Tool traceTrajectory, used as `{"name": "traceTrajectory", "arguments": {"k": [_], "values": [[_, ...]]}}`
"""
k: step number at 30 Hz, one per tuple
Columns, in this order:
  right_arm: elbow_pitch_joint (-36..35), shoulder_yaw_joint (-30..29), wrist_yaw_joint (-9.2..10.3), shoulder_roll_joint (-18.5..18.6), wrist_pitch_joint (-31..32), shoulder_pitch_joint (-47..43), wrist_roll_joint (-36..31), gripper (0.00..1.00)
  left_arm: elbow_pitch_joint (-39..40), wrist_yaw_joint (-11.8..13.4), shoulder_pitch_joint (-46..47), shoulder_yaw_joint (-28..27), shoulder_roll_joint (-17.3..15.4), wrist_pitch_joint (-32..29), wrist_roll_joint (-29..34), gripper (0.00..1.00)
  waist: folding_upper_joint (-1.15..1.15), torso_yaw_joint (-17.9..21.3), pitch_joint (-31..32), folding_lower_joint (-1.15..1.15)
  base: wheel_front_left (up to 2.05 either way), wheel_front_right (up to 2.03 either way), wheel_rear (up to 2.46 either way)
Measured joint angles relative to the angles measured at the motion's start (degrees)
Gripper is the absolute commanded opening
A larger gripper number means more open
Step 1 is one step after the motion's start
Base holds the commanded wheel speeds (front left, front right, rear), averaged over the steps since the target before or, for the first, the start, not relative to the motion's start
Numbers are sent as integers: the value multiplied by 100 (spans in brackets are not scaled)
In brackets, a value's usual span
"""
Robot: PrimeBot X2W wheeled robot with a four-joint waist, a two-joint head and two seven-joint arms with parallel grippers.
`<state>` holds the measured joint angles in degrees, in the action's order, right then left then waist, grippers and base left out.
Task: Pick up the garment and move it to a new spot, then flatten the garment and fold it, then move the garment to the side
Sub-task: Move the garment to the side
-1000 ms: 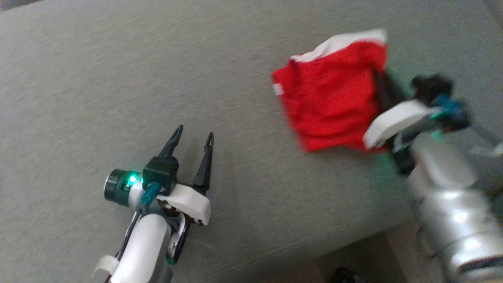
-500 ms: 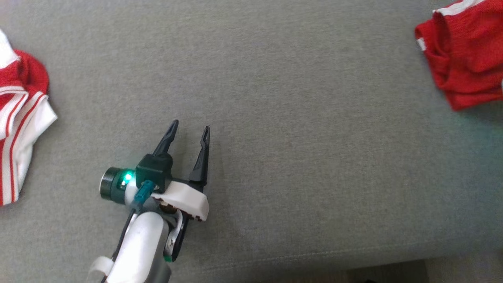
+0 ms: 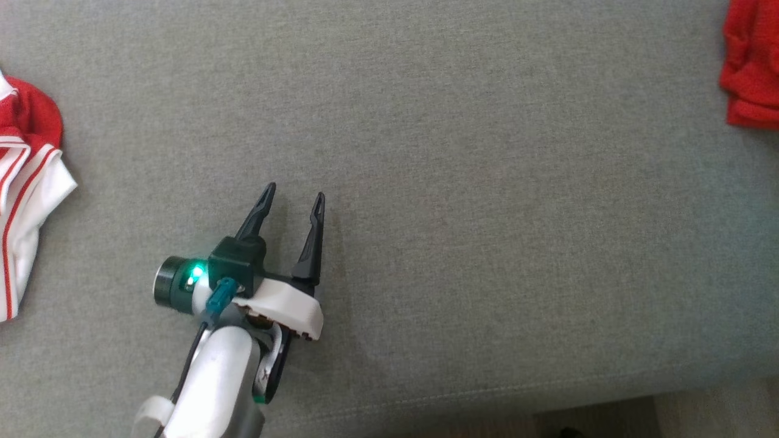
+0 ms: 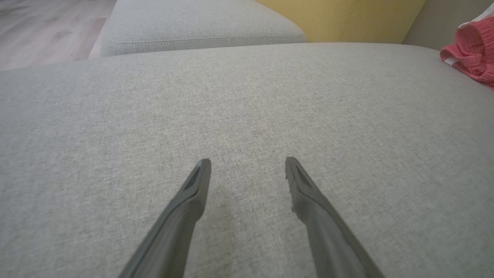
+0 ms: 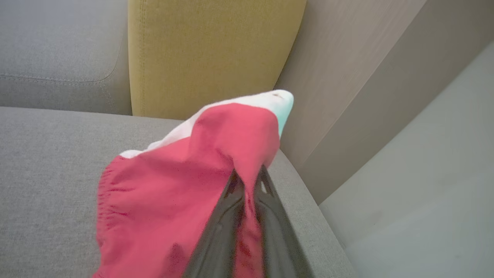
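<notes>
Two things changed in the last second. The head camera swung left, so the red garment [image 3: 751, 67] now shows at the far right end of the sofa seat [image 3: 456, 182], not mid-view. A striped red-and-white garment [image 3: 24, 182] has also come into view at the seat's left end. The right gripper [image 5: 249, 173] is pinching the red garment's edge, so the move aside looks nearly done. The left gripper [image 3: 295, 191] hovers spread over the seat's middle, holding nothing. The seat is flat grey weave. A yellow cushion [image 5: 208, 50] and a wooden panel [image 5: 347, 77] stand behind its right end.
</notes>
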<state>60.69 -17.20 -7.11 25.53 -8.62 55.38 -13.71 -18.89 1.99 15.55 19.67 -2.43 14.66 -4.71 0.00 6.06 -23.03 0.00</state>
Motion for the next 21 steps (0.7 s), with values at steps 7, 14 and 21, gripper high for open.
{"name": "traceTrajectory", "arguments": {"k": [7, 14, 21], "values": [[-160, -497, 0, -125, -264, 96, -408, 100, -7, 2, -2, -23, 0, 0, 0, 100, 0, -66, 47, 0, 0, 0, 0], [-695, -602, 0, -865, -519, 155, -637, 100, -21, 77, -31, -98, 0, 0, -58, 100, 0, -85, 216, 0, 0, 0, 0], [-1425, 169, 0, -1935, -577, -199, -93, 100, 0, 267, -200, -242, 0, 0, -110, 100, 0, -146, 489, 0, 0, 0, 0]]}}
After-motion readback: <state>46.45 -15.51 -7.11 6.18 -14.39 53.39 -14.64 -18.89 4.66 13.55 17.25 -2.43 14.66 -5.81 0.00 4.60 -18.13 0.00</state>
